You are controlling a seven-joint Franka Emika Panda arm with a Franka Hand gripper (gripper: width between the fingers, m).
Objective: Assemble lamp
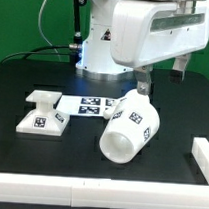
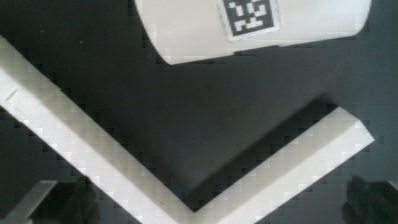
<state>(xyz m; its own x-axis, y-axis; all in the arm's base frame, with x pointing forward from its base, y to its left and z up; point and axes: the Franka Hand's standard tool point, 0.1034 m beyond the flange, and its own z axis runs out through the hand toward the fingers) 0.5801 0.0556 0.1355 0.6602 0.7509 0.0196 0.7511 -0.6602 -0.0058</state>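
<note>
The lamp shade (image 1: 129,129), a white tapered cup with square tags, lies on its side on the black table, right of centre in the exterior view. It also shows in the wrist view (image 2: 222,25) with one tag facing the camera. The stepped square lamp base (image 1: 42,117) stands at the exterior view's left. The bulb is partly in view behind the shade. My gripper (image 2: 210,205) is open and empty, its dark fingers (image 2: 50,200) dim at the frame's edges. It hangs above the table a short way from the shade. In the exterior view its fingers show below the arm.
The marker board (image 1: 92,105) lies flat between the base and the shade. White edging strips (image 2: 107,140) meet in a corner below the gripper. Strips (image 1: 97,187) also line the table's front and sides. The arm's white body (image 1: 147,35) fills the back.
</note>
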